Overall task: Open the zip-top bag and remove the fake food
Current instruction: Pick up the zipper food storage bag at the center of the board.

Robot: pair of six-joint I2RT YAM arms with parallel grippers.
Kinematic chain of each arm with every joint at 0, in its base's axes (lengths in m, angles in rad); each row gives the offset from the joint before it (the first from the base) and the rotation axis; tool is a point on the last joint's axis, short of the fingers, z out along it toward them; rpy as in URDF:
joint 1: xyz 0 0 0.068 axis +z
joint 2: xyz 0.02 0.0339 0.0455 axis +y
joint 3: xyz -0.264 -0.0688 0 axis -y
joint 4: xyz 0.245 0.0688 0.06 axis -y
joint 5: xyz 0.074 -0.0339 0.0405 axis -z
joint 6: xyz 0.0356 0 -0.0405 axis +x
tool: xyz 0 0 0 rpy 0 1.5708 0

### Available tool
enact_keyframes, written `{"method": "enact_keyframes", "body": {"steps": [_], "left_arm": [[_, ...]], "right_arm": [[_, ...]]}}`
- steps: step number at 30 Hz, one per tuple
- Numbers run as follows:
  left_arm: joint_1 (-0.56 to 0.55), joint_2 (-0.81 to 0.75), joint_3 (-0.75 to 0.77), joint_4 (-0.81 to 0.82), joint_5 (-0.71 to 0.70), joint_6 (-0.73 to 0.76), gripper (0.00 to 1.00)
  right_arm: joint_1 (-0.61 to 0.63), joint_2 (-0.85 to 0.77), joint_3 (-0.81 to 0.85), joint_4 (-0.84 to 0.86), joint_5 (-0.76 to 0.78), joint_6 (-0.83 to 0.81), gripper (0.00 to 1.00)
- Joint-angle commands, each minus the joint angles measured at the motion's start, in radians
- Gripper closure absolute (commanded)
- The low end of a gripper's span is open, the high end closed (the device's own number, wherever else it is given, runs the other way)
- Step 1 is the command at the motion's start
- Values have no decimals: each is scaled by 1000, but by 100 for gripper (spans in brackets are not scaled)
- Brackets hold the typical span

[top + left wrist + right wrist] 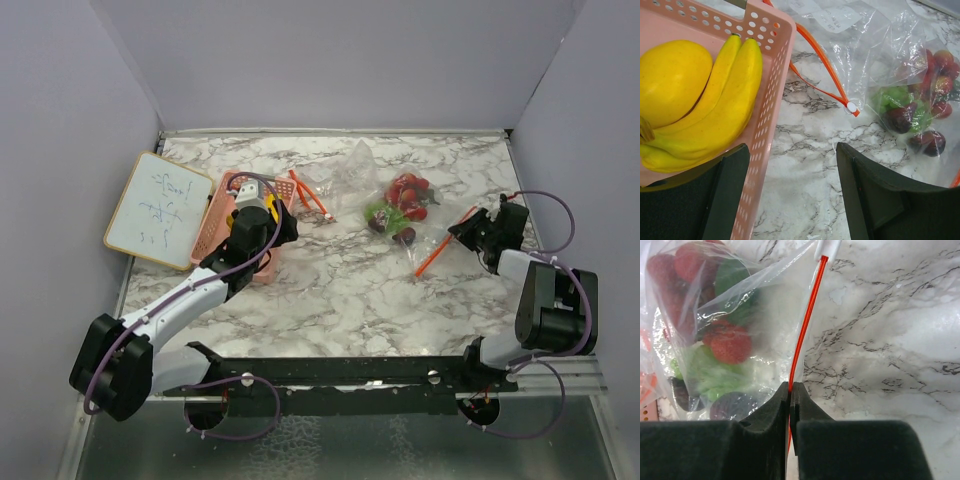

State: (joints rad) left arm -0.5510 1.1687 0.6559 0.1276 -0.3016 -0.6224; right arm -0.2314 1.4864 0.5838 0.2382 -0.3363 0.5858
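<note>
Down low, right hand tight on orange zip strip; left hand wide open.

Thin, clear, crinkly plastic zip-top bag (orange zip strip); smooth glossy plastic fake food; matt pink plastic basket; polished marble-look tabletop.

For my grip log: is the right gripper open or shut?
Shut: the right gripper pinches the orange zip strip of the bag; no gap shows.
</note>
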Motion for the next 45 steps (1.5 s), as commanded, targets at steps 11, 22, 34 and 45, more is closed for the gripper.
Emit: {"method": "enact_keyframes", "body": {"steps": [11,22,34,45], "left_arm": [[-13,-7,40,97,108,101,23],[-27,56,260,125,351,292,1],[-27,-10,184,137,316,280,3],[-27,-123,40,302,307,347,1]], "right_arm": [[42,-259,-46,153,-334,-151,98],[251,-422,217,-172,-224,-430,98],[385,-346,438,-296,-622,-391,98],[566,-275,526,-713,-580,-722,98]]}}
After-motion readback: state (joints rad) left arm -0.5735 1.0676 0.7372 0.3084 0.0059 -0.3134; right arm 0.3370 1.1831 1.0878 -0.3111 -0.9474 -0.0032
